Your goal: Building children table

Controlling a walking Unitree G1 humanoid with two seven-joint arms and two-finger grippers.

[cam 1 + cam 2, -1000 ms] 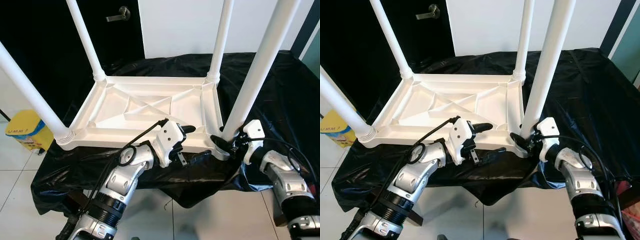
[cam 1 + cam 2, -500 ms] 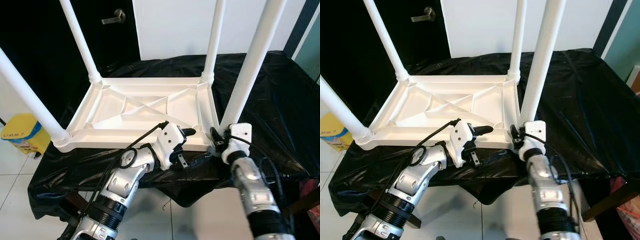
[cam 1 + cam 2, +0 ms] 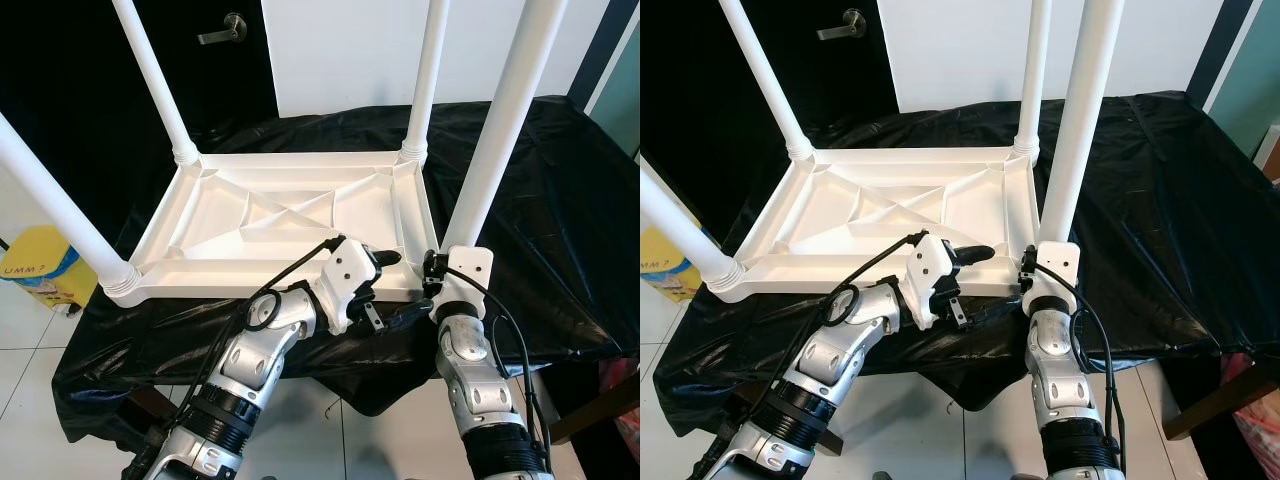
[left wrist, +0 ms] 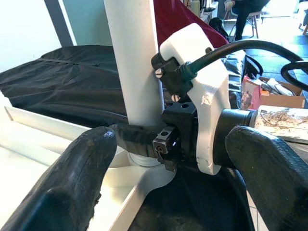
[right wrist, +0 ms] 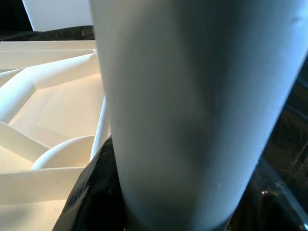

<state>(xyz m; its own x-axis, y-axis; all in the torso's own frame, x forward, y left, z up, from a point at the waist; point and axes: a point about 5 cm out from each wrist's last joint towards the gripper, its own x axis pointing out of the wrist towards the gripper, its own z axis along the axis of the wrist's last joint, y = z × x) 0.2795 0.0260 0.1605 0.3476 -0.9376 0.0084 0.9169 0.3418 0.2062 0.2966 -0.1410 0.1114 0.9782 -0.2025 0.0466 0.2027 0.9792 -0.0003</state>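
Black plastic sheeting (image 3: 560,190) covers the surface, which stands on a pale tiled floor (image 3: 30,330) before a white wall and a dark door with a lever handle (image 3: 222,30). On the sheeting lies a white children's table (image 3: 290,215), turned upside down so its ribbed underside faces up. Four white legs rise from its corners: two at the far corners, one at the near left corner (image 3: 55,200), and one at the near right corner (image 3: 495,150).

At the base of that near right leg the right tool (image 3: 432,285) is closed around the leg, one black finger on either side, just above the socket at the table's corner. In the right wrist view the leg (image 5: 192,110) stands close in front with the black fingers (image 5: 91,192) hugging its base, and the table's ribs lie beyond.

Beside it, the left tool (image 3: 385,290) sits at the table's near edge, pointing toward the right one. Its fingers are spread wide with nothing between them: one finger (image 3: 385,258) lies over the rim, the other (image 3: 400,315) lower against the sheeting. From the left wrist view the two fingers (image 4: 62,183) frame the right tool and the leg base.

A yellow bin (image 3: 45,270) stands on the floor off the surface's left end.
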